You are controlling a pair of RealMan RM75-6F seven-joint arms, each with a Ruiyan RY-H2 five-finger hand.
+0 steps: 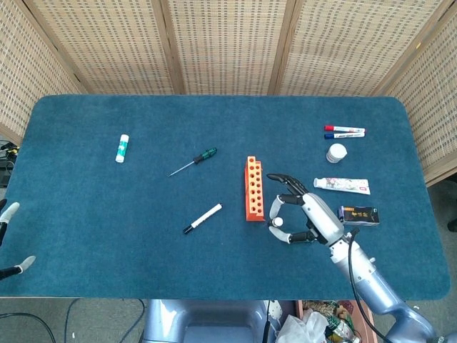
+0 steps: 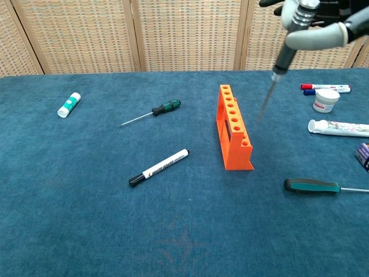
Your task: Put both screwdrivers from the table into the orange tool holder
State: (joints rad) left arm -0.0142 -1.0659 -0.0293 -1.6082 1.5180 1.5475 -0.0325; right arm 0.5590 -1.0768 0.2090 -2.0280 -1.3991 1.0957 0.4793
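Where blue felt table [image 1: 93, 229] ends, wicker screen [image 1: 228, 43] behind.

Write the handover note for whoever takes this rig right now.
The right hand holds a screwdriver in the air, tip down, just right of the orange tool holder.
Of the left hand only fingertips show at the table's left edge, but it is open and empty.
The holder's holes look empty.
A green-handled screwdriver lies left of the holder. A second green-handled screwdriver lies front right.
Done: one tool lifted.
Left: seat it in a hole, then fetch what remains.
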